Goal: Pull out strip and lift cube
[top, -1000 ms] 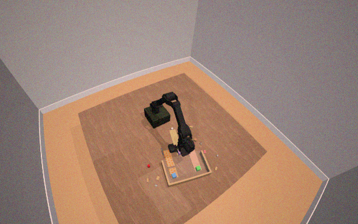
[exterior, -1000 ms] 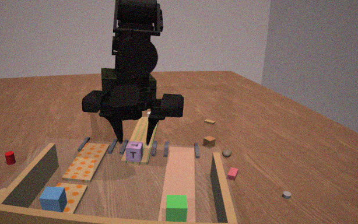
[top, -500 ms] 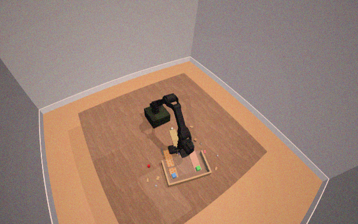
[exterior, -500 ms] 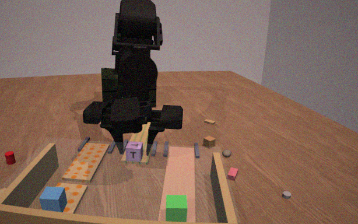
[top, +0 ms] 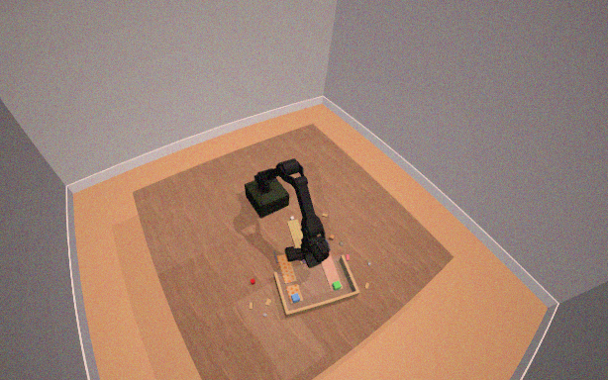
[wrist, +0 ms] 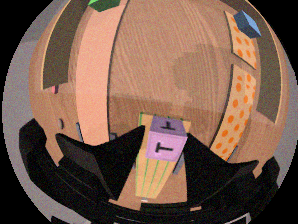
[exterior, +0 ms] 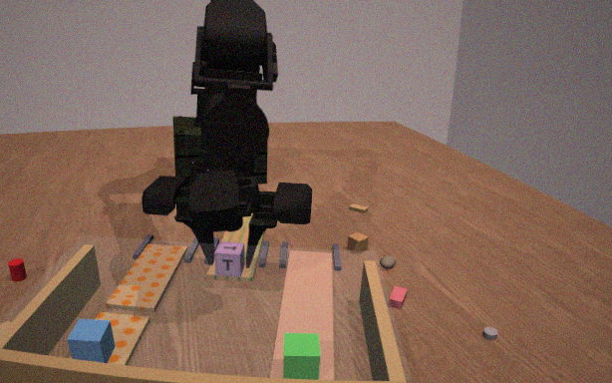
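Exterior view: lilac cube [exterior: 228,260] [wrist: 165,145], marked T on its front, seated on the near end of the green-striped strip [exterior: 238,233] [wrist: 148,181] [top: 294,231]. Gripper [exterior: 229,264] [wrist: 165,132] [top: 308,258] partly open, one fingertip to each side of the cube; contact too fine to tell. Pink strip [exterior: 309,289] [wrist: 92,60] [top: 329,271] to one side, bearing green cube [exterior: 301,356] [wrist: 105,4] [top: 337,285]. To the other, orange-dotted strip [exterior: 146,276] [wrist: 238,107] [top: 286,268], parted by a gap, with blue cube [exterior: 91,340] [wrist: 247,24] [top: 295,298] on the farther piece from the robot.

Wrist view: lilac cube between the dark fingers, slightly nearer the one on the dotted-strip side. Striped strip running lengthwise back toward the robot, across the closing line. Next, by judgement, an even squeeze on opposite side faces, then a straight lift; off-centre closure liable to twist or shove the cube.

Top view: striped strip reaching toward the arm base [top: 266,199]; lilac cube largely hidden beneath the gripper.
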Available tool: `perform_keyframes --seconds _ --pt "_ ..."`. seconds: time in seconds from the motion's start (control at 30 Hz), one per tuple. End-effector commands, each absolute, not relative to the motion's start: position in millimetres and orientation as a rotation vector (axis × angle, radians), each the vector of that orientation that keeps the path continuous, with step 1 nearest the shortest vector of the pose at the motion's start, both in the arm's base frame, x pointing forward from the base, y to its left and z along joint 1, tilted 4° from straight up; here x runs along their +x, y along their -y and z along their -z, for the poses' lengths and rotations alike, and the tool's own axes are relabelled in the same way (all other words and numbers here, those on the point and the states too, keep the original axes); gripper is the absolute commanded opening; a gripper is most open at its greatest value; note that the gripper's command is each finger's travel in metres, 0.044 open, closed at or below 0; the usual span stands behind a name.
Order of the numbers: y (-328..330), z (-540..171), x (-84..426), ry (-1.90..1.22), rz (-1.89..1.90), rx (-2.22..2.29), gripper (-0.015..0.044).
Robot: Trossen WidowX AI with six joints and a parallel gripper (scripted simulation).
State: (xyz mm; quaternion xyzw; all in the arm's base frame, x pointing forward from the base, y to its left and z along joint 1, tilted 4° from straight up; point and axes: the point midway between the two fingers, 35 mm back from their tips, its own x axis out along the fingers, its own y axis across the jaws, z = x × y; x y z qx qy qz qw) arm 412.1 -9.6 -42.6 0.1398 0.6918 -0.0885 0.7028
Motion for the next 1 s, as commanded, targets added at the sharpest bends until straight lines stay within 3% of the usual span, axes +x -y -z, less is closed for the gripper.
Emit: perform_keyframes --seconds 0.0,0.2,0.33,0.97 --pt "9.5 42.5 412.2 -1.539 0.197 0.311 0.0138" --pt "9.5 42.5 412.2 -1.539 0.197 0.311 0.0098" --pt "9.6 40.6 409.9 -1.54 0.197 0.312 0.0" --pt "10.8 2.2 351.2 -1.549 0.199 0.314 0.0"
